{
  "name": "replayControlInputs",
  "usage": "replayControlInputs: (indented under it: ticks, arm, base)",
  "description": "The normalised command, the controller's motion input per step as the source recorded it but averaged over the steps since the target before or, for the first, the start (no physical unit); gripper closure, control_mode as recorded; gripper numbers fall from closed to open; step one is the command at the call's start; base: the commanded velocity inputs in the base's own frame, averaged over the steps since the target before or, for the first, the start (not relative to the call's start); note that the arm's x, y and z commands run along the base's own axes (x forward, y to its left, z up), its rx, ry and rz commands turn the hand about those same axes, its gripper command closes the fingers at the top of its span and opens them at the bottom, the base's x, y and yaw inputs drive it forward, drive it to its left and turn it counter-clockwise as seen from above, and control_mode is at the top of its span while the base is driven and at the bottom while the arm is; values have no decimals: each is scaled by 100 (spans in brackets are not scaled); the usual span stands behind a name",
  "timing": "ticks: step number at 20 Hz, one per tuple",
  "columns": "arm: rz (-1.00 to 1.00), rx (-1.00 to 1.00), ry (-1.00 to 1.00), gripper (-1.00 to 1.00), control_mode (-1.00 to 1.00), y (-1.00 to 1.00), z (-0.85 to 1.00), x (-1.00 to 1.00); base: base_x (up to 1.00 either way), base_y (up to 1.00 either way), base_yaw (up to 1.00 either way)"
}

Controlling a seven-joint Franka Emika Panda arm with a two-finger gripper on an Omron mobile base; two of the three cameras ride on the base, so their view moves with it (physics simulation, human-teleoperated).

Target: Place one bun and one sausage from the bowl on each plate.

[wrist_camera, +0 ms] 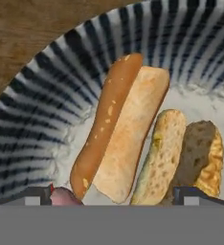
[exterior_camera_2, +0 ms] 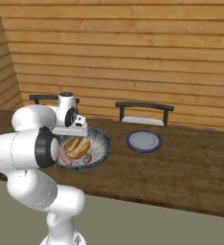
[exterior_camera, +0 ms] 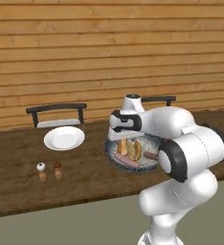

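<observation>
The bowl (exterior_camera: pixel 110 151) (exterior_camera_2: pixel 103 142) sits on the wooden table, its striped inner wall (wrist_camera: pixel 32 124) wide in the hand view. Two buns lie in it: a long split one (wrist_camera: pixel 128 139) (exterior_camera: pixel 135 150) (exterior_camera_2: pixel 79 147) and a second, darker-edged one (wrist_camera: pixel 181 158) beside it. Two pink sausages (exterior_camera: pixel 128 161) (exterior_camera: pixel 151 155) (exterior_camera_2: pixel 63 155) lie by them. One sausage end (wrist_camera: pixel 63 196) peeks out near a fingertip. My gripper (exterior_camera: pixel 125 140) (exterior_camera_2: pixel 72 136) (wrist_camera: pixel 116 196) hangs open just above the buns, its tips spread to either side of the long bun. The white plate (exterior_camera: pixel 64 139) is left of the bowl, the blue-grey plate (exterior_camera_2: pixel 144 141) right of it.
A salt shaker (exterior_camera: pixel 41 169) and a pepper shaker (exterior_camera: pixel 58 168) stand in front of the white plate. Two dark chairs (exterior_camera: pixel 56 115) (exterior_camera_2: pixel 144 112) stand behind the table against a wood-plank wall. My own arm blocks part of the bowl in both base views.
</observation>
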Motion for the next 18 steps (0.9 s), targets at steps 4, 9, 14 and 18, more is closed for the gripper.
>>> replayControlInputs:
  ticks: [4, 9, 14, 18]
  arm:
    - [0, -2, 0, -100, -100, 0, -36, 44]
    - [0, -4, 0, -100, -100, 0, -38, 26]
    - [0, -2, 0, -100, -100, 4, -25, 17]
    - [0, 0, 0, -100, -100, 4, -13, 21]
  base:
    - [0, 0, 0]
    - [0, 0, 0]
    - [0, 0, 0]
    - [0, 0, 0]
